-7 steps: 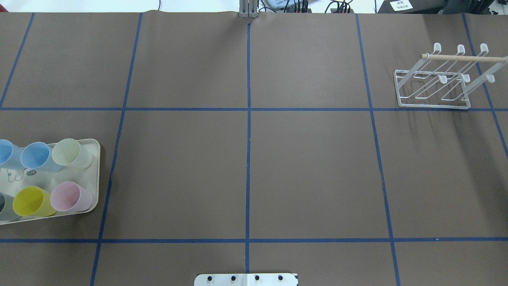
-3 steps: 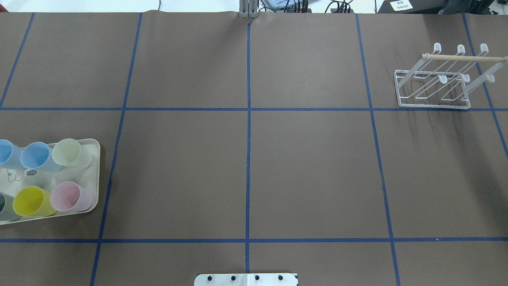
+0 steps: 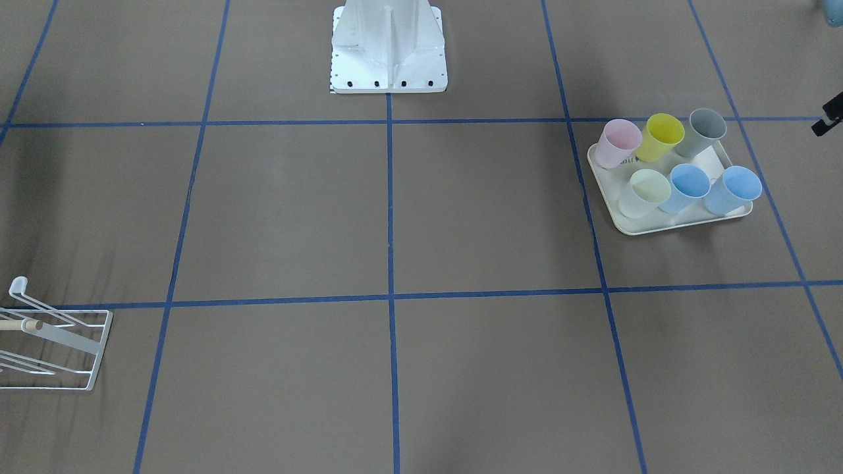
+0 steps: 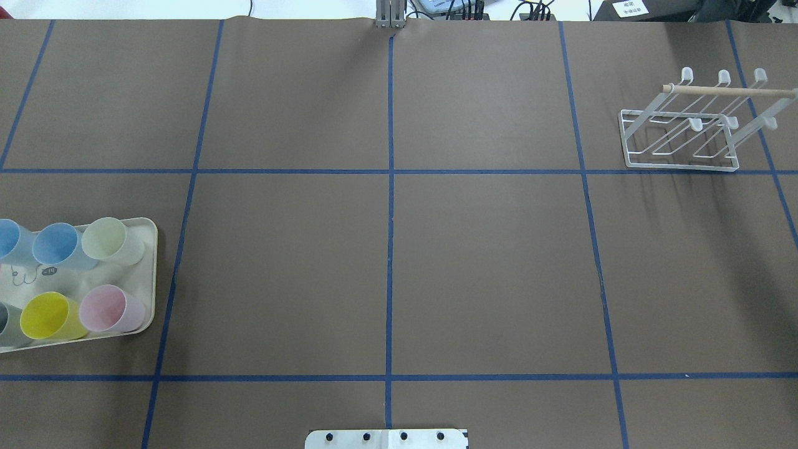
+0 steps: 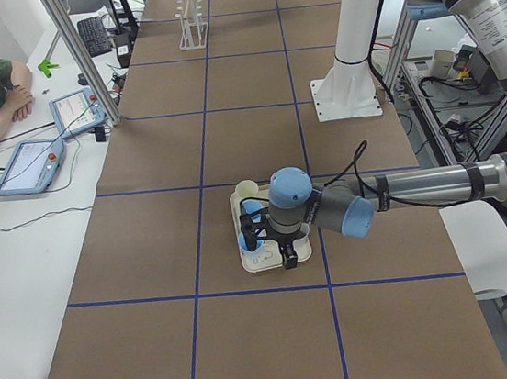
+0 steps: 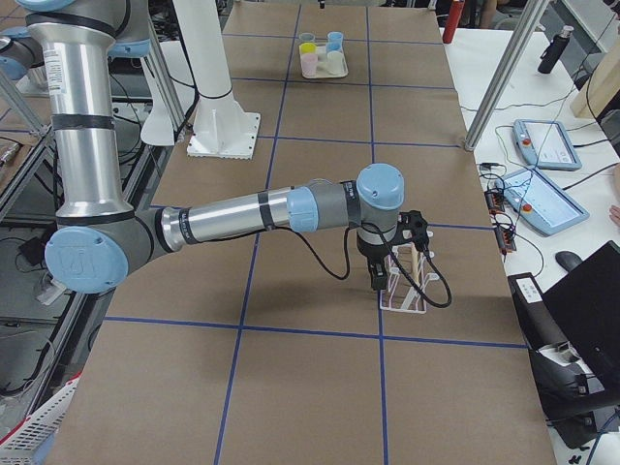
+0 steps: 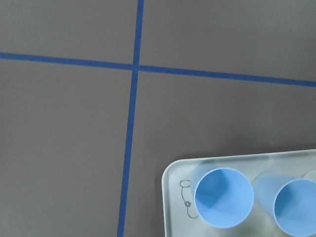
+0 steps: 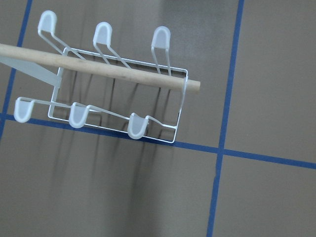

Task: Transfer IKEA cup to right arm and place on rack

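Standing in a cream tray (image 3: 625,227) at the front view's right are six pastel cups (image 3: 649,191); the white rack (image 3: 59,349) sits far left. Left-end view: the left gripper (image 5: 275,250) hangs over the tray. Right-end view: the right gripper (image 6: 378,281) hangs over the rack. Both grippers' fingers are spread.

White rack (image 4: 729,91), cream tray (image 4: 147,277), pink cup (image 4: 109,308), yellow cup (image 4: 50,316), brown table (image 4: 492,268) with blue grid lines (image 4: 389,249).

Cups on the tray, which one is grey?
The grey cup stands at a corner of the tray, at the end of its row, right beside the yellow cup. No other cup there is grey.
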Robot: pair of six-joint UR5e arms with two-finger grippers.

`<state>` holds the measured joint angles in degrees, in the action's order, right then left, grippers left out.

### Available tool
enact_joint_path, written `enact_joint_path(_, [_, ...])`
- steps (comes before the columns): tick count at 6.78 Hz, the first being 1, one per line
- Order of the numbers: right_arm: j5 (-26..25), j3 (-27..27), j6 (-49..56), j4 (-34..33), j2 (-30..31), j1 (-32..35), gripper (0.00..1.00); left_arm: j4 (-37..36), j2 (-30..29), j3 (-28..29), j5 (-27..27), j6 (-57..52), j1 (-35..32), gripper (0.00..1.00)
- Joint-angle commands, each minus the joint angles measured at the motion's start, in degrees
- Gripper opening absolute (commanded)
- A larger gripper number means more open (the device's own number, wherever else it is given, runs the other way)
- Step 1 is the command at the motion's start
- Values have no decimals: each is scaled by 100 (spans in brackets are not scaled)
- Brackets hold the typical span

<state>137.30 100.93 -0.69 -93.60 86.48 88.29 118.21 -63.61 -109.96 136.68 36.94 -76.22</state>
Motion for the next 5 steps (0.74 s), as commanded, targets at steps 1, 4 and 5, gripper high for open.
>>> enact_joint_path(1, [332, 102, -45, 0, 0, -5, 100, 728, 226, 0, -280, 1092, 702, 99])
enact_joint_path(4, [403, 129, -45, 0, -26, -14, 100, 1073, 165, 18, -704, 1904, 1600, 98])
enact_joint_path(5, [412, 129, -54, 0, -26, -14, 100, 1073, 121, 61, -704, 1904, 1810, 98])
